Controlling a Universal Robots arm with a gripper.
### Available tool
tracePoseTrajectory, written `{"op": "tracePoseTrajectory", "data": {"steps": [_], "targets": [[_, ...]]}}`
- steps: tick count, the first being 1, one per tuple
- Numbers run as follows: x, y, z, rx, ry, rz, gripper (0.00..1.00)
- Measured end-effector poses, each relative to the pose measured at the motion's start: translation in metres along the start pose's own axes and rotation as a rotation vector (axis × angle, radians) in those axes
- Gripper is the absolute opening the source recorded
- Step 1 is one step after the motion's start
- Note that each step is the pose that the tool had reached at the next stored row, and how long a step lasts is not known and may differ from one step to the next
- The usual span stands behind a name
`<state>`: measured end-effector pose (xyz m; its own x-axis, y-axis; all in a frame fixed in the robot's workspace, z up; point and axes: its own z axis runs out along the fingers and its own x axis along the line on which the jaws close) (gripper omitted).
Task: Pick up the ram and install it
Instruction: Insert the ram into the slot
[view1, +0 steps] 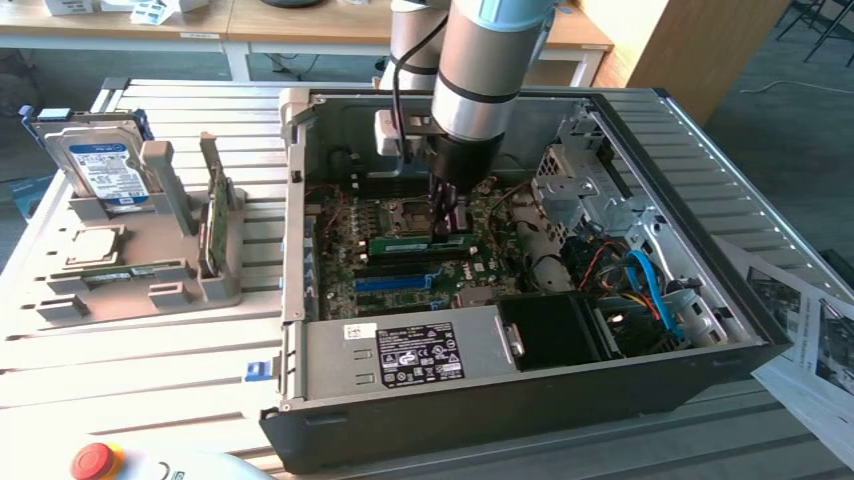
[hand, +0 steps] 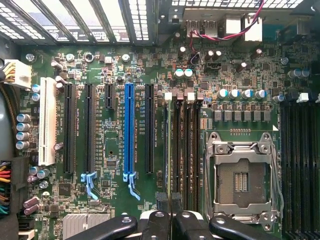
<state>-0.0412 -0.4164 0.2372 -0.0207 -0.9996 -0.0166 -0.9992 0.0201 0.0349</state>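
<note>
One vertical arm (view1: 487, 60), fingers (hand: 159, 226) pinching ram (view1: 422, 243)

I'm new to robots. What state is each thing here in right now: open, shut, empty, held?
Long thin green ram stick: held on edge at the black memory slots; seating unclear.
Robot arm's black gripper: shut on the ram stick.
Black metal computer case: open, side panel off.
Long blue plastic slot: empty.
Silver metal processor socket: empty.
Blue-labelled hard drive: upright in grey plastic holder.
</note>
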Motion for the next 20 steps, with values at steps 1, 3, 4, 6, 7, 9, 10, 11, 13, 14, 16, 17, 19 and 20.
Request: {"op": "tracePoseTrajectory", "data": {"steps": [1, 3, 4, 6, 7, 9, 10, 11, 13, 14, 16, 17, 19, 20], "targets": [[0.0, 0.0, 0.0, 0.0, 0.0, 0.0, 0.12], [0.0, 0.0, 0.0, 0.0, 0.0, 0.0, 0.12], [0.0, 0.0, 0.0001, 0.0, -0.0001, 0.0, 0.12], [0.0001, 0.0, 0.0008, 0.0, 0.0, 0.0, 0.12], [0.0, 0.0, 0.0012, 0.0, -0.0001, 0.0, 0.12], [0.0001, -0.0001, 0.0018, 0.0, 0.0001, 0.0, 0.12], [0.0, -0.0001, 0.0022, 0.0, 0.0, 0.0, 0.12], [0.0001, -0.0001, 0.0023, -0.0001, 0.0002, 0.0, 0.12], [0.0, -0.0001, 0.0028, 0.0, 0.0, 0.0, 0.12], [0.0001, -0.0001, 0.003, 0.0, 0.0, 0.0, 0.12], [-0.0005, -0.0006, 0.005, 0.0, 0.0, 0.0, 0.12], [-0.0005, -0.0006, 0.0051, 0.0, 0.0001, 0.0, 0.12], [-0.0005, -0.0006, 0.0052, -0.0001, 0.0001, 0.0, 0.12], [-0.0005, -0.0006, 0.0053, -0.0001, 0.0001, 0.0, 0.12]]}}
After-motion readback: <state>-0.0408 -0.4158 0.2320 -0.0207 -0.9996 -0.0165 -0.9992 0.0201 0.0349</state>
